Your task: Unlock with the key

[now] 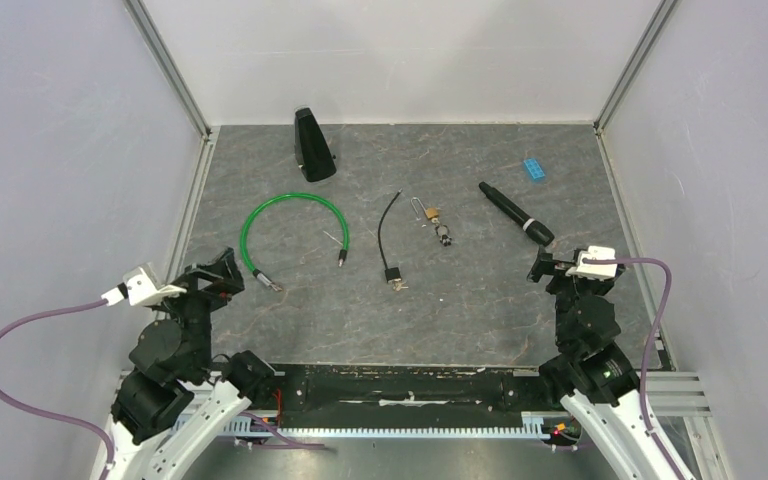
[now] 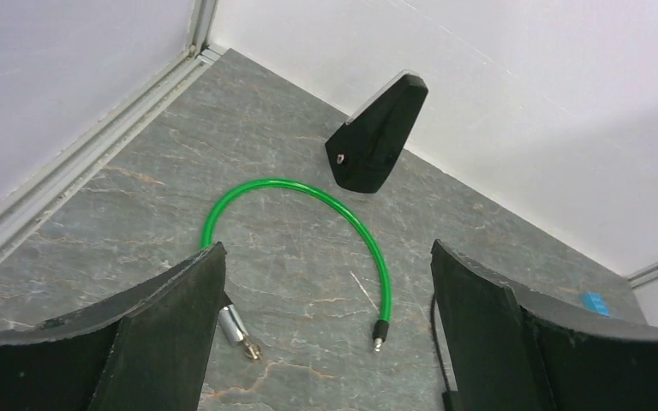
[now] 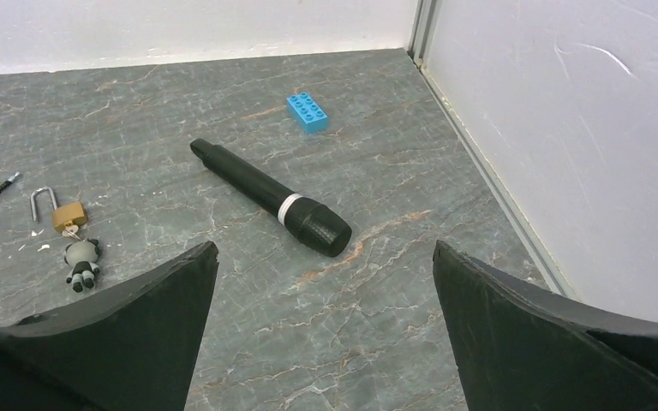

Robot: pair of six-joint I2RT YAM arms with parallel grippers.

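Note:
A small brass padlock (image 1: 430,213) lies mid-table with its silver shackle pointing away. Its key (image 3: 70,231) sits at the lock body, with a panda charm (image 3: 82,261) on it; I cannot tell how far the key is in. The padlock (image 3: 68,214) shows at the left of the right wrist view. My left gripper (image 1: 222,275) hangs open at the near left, over the end of a green cable lock (image 2: 368,240), and holds nothing (image 2: 327,248). Open and empty too, my right gripper (image 1: 550,265) is at the near right, well clear of the padlock (image 3: 326,247).
A black cable lock (image 1: 390,240) lies left of the padlock. A black cylinder with a white ring (image 3: 274,199) lies right of it, a blue brick (image 3: 307,111) beyond. A black wedge (image 1: 312,147) stands at the back. Walls close three sides.

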